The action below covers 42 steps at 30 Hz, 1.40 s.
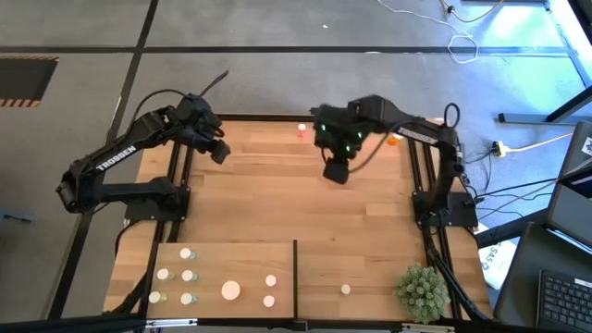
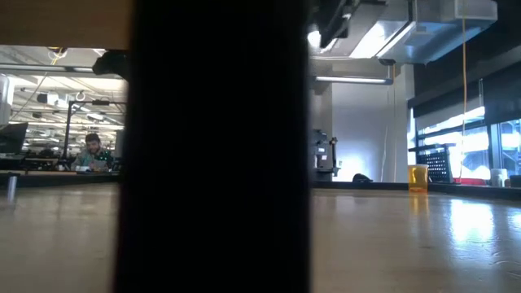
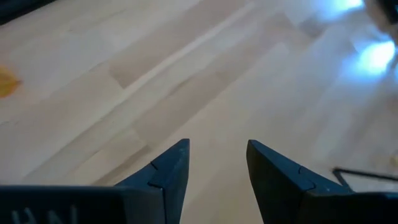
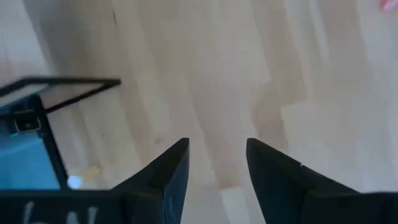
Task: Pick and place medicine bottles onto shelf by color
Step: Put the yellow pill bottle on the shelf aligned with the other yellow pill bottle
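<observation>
Left gripper (image 1: 220, 153) hovers over the table's far left, jaws narrowly parted, empty. Right gripper (image 1: 336, 172) hangs mid-table at the far side, jaws likewise parted, empty. Eight bottles (image 1: 188, 275) stand on the shelf (image 1: 236, 259) at the near edge; one pink-red and one orange bottle (image 1: 302, 130) wait at the far edge. The right arm is nearer: best it descends straight over a cap. Planked wood table (image 1: 370, 231); plant (image 1: 425, 291) at its near right corner; a lit office behind.
</observation>
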Motion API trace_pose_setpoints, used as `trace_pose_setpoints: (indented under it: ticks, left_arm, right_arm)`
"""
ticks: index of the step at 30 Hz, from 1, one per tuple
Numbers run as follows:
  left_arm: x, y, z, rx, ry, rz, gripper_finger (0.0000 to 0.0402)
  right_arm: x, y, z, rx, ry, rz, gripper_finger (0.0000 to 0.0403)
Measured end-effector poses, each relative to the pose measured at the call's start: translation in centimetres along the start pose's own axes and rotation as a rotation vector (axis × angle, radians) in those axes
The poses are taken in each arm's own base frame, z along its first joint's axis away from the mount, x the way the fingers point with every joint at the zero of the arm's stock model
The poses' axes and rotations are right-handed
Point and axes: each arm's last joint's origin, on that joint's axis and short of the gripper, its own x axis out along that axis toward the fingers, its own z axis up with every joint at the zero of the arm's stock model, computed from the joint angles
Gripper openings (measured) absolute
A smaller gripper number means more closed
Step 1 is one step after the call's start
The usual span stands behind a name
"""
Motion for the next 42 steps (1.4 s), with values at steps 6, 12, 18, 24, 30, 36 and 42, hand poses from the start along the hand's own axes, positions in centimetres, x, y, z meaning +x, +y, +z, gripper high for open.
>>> trace_pose_setpoints:
  ticks: [6, 12, 18, 24, 30, 36, 42]
  left_arm:
    - [0.0, 0.0, 0.0, 0.052, 0.005, -0.014, 0.0153]
    - [0.0, 0.0, -0.1, 0.051, 0.01, -0.011, 0.0154]
    - [0.0, 0.1, -0.1, 0.034, 0.005, 0.011, 0.0153]
    - [0.0, 0.1, -0.1, 0.025, 0.005, 0.011, 0.0153]
    - [0.0, 0.0, -0.1, 0.034, 0.005, 0.01, 0.0153]
    - [0.0, -0.2, -0.1, 0.114, 0.029, -0.074, 0.0153]
    - [0.0, -0.3, -0.2, 0.165, 0.035, -0.107, 0.0153]
  right_arm:
    - [1.9, 0.4, -2.0, 0.075, 0.066, -0.09, 0.0161]
    - [3.2, -0.2, -1.6, 0.064, 0.022, -0.07, 0.0161]
    - [3.1, -0.8, -1.4, 0.056, 0.028, -0.023, 0.0161]
    - [3.7, 3.3, -2.8, -0.11, 0.089, 0.027, 0.0161]
    - [4.4, 8.7, -4.6, -0.142, 0.083, 0.048, 0.0162]
    - [4.8, 13.1, -7.0, -0.124, 0.075, 0.065, 0.0161]
    - [4.9, 16.7, -9.9, -0.016, 0.052, 0.009, 0.0161]
